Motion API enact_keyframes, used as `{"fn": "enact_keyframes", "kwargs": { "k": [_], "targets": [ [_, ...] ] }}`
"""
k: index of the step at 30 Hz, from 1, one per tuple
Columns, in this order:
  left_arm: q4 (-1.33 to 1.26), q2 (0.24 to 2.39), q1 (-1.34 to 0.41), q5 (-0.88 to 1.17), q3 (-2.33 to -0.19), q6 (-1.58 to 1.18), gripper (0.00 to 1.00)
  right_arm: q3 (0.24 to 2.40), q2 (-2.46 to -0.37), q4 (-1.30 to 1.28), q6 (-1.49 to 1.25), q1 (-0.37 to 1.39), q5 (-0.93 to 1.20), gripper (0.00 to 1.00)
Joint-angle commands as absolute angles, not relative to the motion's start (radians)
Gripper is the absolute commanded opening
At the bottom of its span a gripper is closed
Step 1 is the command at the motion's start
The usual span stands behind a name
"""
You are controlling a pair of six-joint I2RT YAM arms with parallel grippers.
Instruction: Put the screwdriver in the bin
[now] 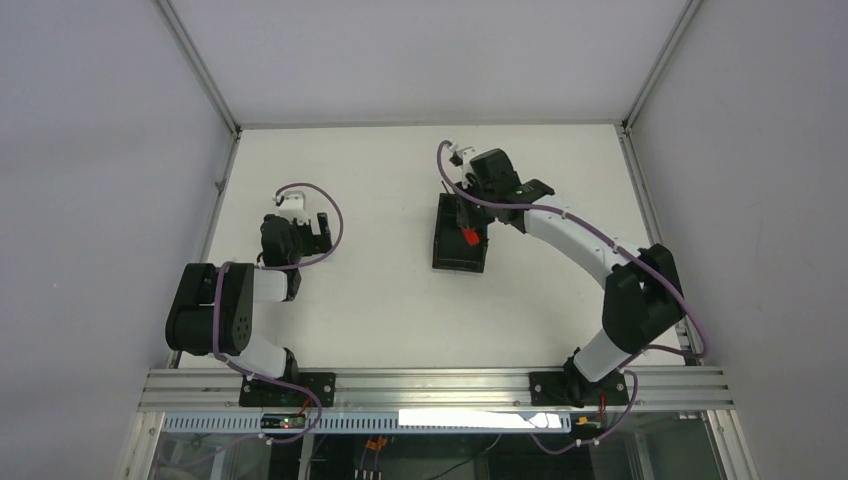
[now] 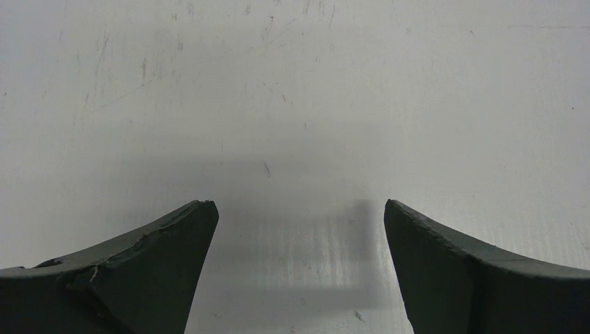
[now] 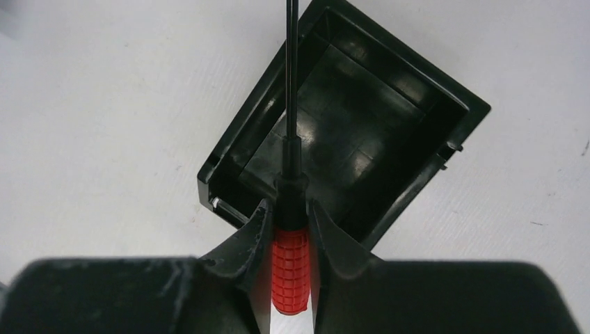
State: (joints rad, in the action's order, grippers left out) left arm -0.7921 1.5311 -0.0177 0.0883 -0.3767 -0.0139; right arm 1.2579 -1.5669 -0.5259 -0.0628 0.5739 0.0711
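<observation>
Top: right gripper (image 1: pixel 467 224) over the bin (image 1: pixel 445 255), mid-table, holding the screwdriver (image 1: pixel 467 237) above it. Left gripper (image 1: pixel 305 228) well off to the left.
Left wrist: jaws wide apart, nothing between them.
Right wrist: jaws clamped on the ribbed red handle (image 3: pixel 290 268), with the shaft (image 3: pixel 292 69) running past the bin rim.
Likely light and rigid. Grip the handle; the thin shaft would slip.

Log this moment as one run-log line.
step: screwdriver not yet released | right gripper: shut on screwdriver handle, held above bin | left gripper: open, empty
</observation>
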Motion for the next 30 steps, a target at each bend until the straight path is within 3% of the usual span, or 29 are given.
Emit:
{"fn": "enact_keyframes", "kwargs": {
  "k": [1,11,14,21,26,29,30],
  "targets": [
    [-0.822,1.508,-0.014,0.098,-0.374,-0.017,0.99,1.282,-1.620,-0.446,-0.011,0.594,0.008,0.21],
    [-0.822,1.508,-0.014,0.097,-0.374,-0.017,0.99,1.255,-1.679,-0.428,-0.010,0.604,-0.102,0.29],
    [-0.823,1.508,-0.014,0.098,-0.374,-0.017,0.99,1.247,-1.668,-0.422,-0.014,0.607,-0.095,0.39],
    [-0.823,1.508,-0.014,0.097,-0.374,-0.017,0.99,1.271,-1.613,-0.438,-0.022,0.610,-0.112,0.49],
    [-0.823,1.508,-0.014,0.097,-0.374,-0.017,0.99,1.283,-1.541,-0.458,-0.083,0.609,-0.237,0.70],
    [-0.822,1.508,-0.014,0.098,-0.374,-0.017,0.99,1.269,-1.491,-0.479,-0.129,0.593,-0.341,0.96],
    [-0.822,1.507,-0.013,0.097,-0.374,-0.017,0.99,1.258,-1.471,-0.482,-0.146,0.575,-0.358,0.99]
  ]
}}
